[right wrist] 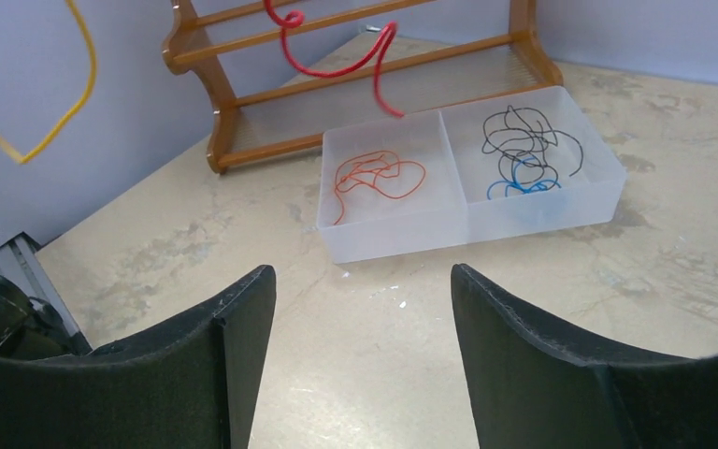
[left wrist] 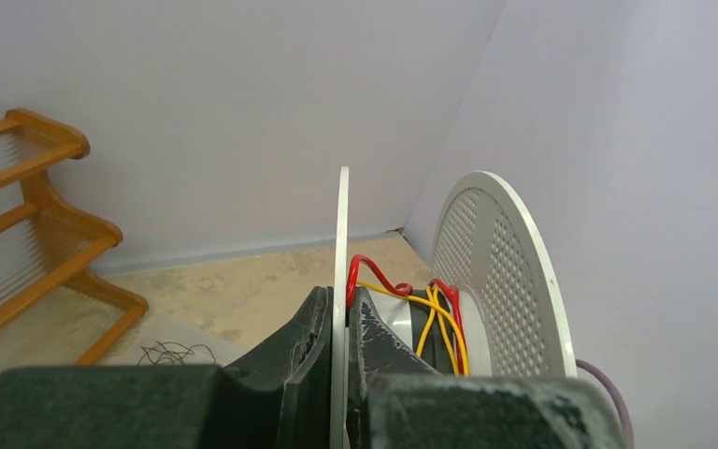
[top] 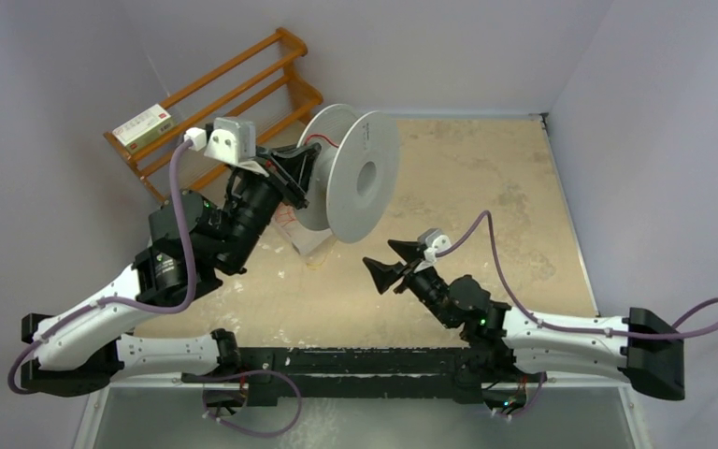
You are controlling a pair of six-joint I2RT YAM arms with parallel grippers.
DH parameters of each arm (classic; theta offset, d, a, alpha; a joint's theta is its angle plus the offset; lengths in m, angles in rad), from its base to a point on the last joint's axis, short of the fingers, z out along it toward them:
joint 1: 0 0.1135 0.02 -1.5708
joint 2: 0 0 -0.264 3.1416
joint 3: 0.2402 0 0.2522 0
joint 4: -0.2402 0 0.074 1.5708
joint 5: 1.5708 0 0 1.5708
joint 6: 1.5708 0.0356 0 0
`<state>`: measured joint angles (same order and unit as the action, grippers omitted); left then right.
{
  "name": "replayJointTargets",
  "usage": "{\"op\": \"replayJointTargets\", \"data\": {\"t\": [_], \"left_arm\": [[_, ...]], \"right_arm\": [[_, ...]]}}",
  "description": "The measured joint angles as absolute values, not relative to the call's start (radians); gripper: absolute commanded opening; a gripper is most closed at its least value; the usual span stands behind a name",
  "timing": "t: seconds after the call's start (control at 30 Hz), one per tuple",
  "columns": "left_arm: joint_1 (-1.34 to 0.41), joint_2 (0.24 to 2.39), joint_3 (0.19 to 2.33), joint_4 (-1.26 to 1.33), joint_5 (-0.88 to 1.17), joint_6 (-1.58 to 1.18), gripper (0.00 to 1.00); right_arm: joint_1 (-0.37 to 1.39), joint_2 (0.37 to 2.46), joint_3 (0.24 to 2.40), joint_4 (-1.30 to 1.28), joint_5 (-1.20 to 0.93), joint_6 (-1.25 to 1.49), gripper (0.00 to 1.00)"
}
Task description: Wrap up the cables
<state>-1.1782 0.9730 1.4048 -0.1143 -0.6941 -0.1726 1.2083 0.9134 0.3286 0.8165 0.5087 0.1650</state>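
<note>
My left gripper (top: 301,170) is shut on the near flange (left wrist: 343,234) of a white spool (top: 351,173) and holds it raised and upright. A bright red cable (left wrist: 374,273) and a yellow cable (left wrist: 435,318) lie round the spool's core, between that flange and the perforated one (left wrist: 495,271). In the right wrist view, loose ends of the red cable (right wrist: 337,61) and the yellow cable (right wrist: 65,103) hang in the air. My right gripper (top: 379,253) is open and empty above the table, to the right of and below the spool; it also shows in the right wrist view (right wrist: 363,281).
A clear two-part tray (right wrist: 463,220) holds an orange-red wire (right wrist: 379,178) in one part and black and blue wires (right wrist: 524,154) in the other. A wooden rack (top: 243,84) with a small box (top: 142,126) stands at the back left. Walls close in the back and right.
</note>
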Motion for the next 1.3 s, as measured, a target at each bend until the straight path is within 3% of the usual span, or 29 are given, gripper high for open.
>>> {"op": "replayJointTargets", "data": {"t": [0.23,0.43,0.77,1.3], "left_arm": [[-1.179,1.002,1.453,-0.123,-0.709,-0.153,0.0],[-1.179,1.002,1.478,-0.137,-0.71,-0.158,0.0],[-1.179,0.999,1.502,-0.177,-0.688,-0.174,0.0],[-1.179,0.999,1.502,-0.207,-0.673,-0.184,0.0]], "right_arm": [[1.203,0.752,0.291,0.741,0.516,0.101,0.83],[1.158,0.709,0.232,0.754,0.481,-0.049,0.85],[1.007,0.93,0.231,0.922,0.177,-0.212,0.83],[0.897,1.153,0.348,1.156,-0.105,-0.192,0.72]]}}
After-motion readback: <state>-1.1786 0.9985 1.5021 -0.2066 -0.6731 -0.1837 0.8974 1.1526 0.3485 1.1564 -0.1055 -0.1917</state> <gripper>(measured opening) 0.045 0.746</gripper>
